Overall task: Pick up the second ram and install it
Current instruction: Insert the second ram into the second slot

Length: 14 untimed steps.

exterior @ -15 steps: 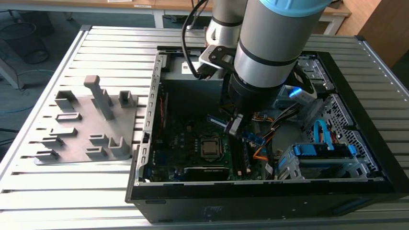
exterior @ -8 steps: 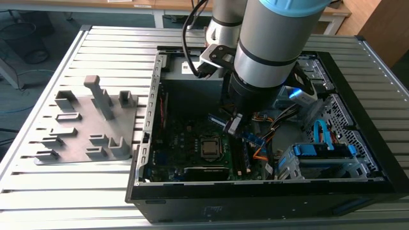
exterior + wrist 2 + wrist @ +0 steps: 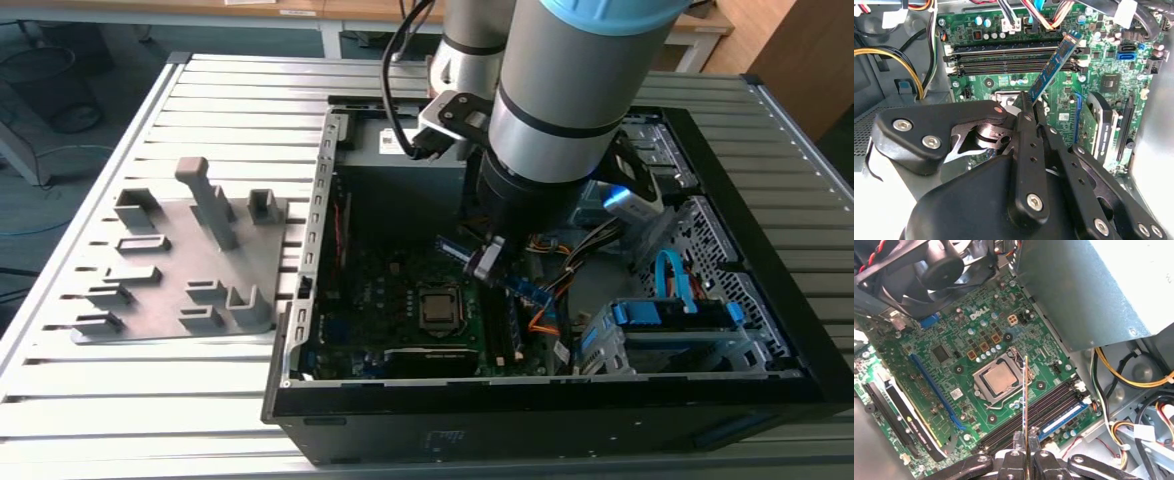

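The long, thin, blue-green memory stick, the second ram point(image 3: 1054, 65), looked light and stiff but fragile. It would likely snap or shed chips under a twist, and its flat faces would probably be slippery. The sound hold seemed to be across those two faces, away from the contact edge. The black metal claw point(image 3: 1026, 99) was clamped on it just so, fingers pressed together around the middle of the stick. It was held inside the open black computer case point(image 3: 534, 395) on the slatted grey bench point(image 3: 134, 400). There it hung tilted over the green motherboard point(image 3: 954, 365), near the dark memory slots point(image 3: 1036, 412) and not seated in any. The first wrist view showed it edge-on as a fine line. The second wrist view showed a blue face with small dark chips.
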### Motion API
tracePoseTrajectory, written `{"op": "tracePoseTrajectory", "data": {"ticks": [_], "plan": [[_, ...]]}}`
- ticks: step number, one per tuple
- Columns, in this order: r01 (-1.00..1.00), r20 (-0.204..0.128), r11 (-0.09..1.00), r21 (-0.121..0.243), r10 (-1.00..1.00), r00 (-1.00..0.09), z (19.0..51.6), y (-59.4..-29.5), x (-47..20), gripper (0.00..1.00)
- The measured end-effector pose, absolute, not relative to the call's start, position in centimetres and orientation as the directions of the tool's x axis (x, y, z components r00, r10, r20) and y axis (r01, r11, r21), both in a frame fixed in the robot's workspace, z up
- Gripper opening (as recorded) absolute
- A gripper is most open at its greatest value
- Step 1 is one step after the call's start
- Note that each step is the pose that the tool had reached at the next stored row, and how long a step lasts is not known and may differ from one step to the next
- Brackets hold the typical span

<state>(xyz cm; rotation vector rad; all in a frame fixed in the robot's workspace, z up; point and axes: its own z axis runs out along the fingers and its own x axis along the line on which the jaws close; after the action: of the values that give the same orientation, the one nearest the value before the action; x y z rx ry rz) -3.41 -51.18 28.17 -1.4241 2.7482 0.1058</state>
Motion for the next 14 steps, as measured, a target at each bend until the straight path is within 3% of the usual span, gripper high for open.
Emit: {"op": "tracePoseTrajectory", "data": {"ticks": [14], "plan": [[-0.788,-0.071,0.615,0.04,-0.784,-0.616,28.17,-51.18,-3.41,0.14]]}}
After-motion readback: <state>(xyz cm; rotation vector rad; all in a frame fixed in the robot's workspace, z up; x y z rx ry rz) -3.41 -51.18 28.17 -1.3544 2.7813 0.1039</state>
